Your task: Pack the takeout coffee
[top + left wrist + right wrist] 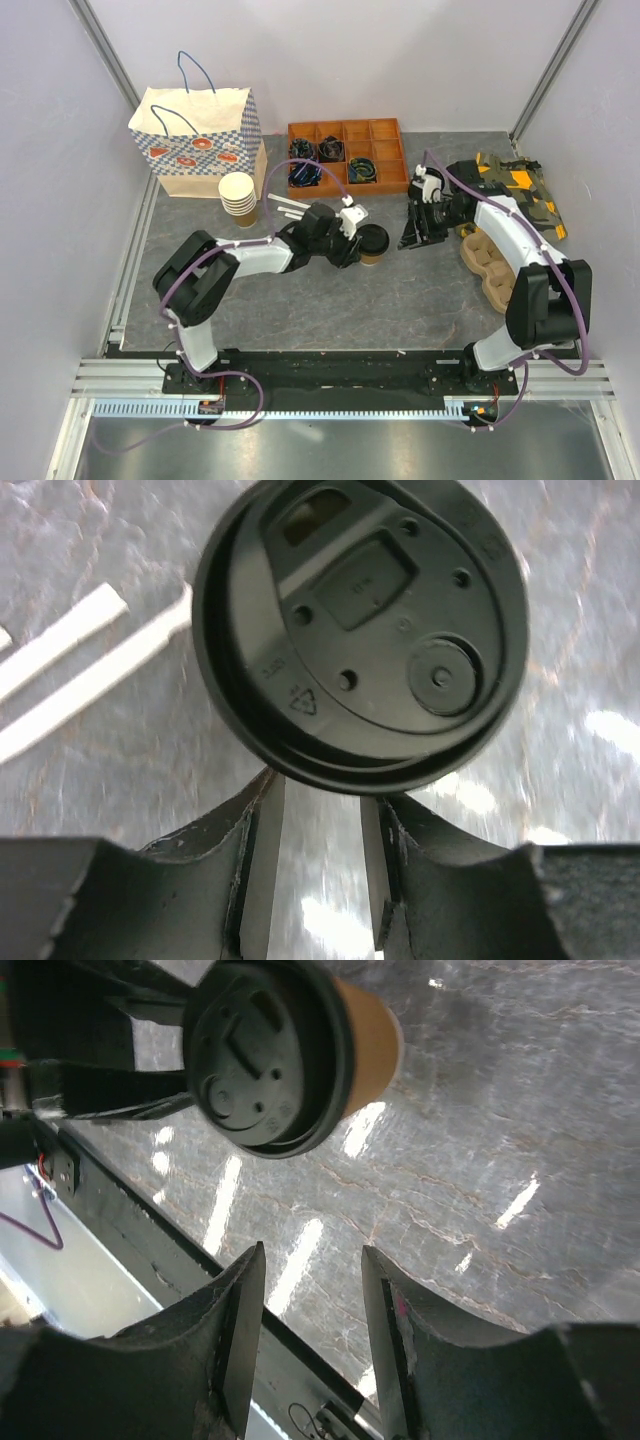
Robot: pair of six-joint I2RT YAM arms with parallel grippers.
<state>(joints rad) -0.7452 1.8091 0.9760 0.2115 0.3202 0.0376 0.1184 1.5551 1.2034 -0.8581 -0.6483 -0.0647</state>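
Note:
The takeout coffee [373, 243], a tan paper cup with a round black lid, stands upright mid-table. My left gripper [356, 238] is right against its left side. In the left wrist view the lid [360, 630] fills the upper frame and hides the tips of my left gripper [322, 798]. The jaws stand a narrow gap apart with bare table between them, not around the cup. My right gripper [414, 238] is open and empty a little to the right of the cup. In the right wrist view the cup [275, 1055] is beyond the open right gripper [312, 1260].
A patterned paper bag [200, 140] stands at the back left with a stack of lidless cups [239, 197] beside it. White sticks [285, 207] lie near the left gripper. An orange compartment tray [345, 155] is at the back. A cardboard cup carrier [490, 262] and camouflage cloth [525, 190] lie on the right.

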